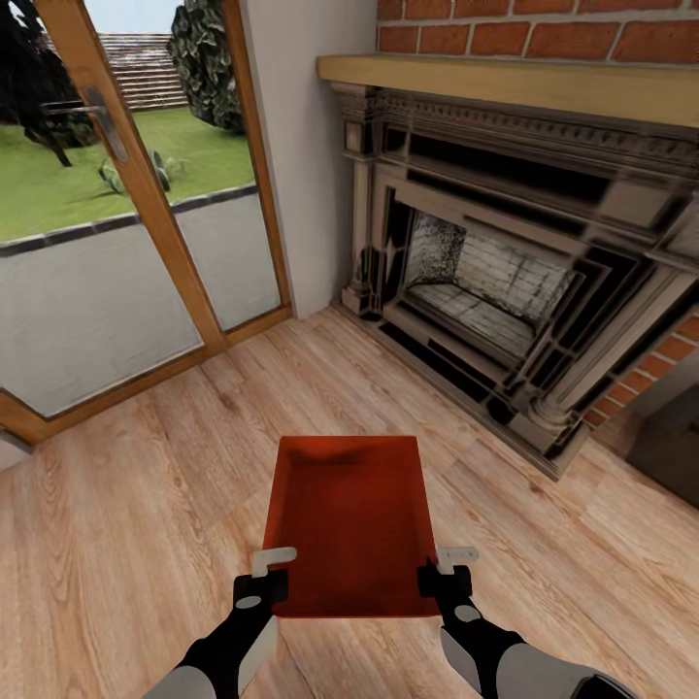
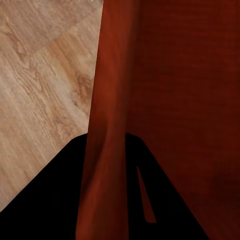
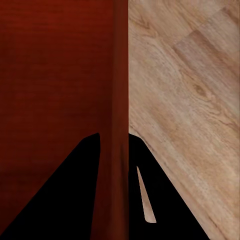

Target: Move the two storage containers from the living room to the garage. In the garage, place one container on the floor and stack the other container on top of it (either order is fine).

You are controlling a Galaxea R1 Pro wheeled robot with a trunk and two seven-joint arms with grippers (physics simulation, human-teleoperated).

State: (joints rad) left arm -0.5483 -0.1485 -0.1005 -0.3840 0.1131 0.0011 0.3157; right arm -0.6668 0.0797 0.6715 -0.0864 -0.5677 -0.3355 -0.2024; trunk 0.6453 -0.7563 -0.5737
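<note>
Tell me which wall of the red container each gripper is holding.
The left gripper clamps the storage container by its left long wall, the right gripper by its right long wall, both near the end closest to the robot.

The container (image 1: 349,519) hides the wood-plank floor (image 1: 126,544) under it, and its near corners are covered by the left gripper (image 1: 262,580) and the right gripper (image 1: 446,575). Both arms run off the head view's bottom edge. The brick fireplace (image 1: 505,282) is cut by the top and right edges, the glass door (image 1: 107,214) by the top and left. In each wrist view the container wall (image 2: 107,150) (image 3: 119,150) sits between black fingers (image 2: 55,200) (image 3: 65,200), so where the pads meet it cannot be seen.
</note>
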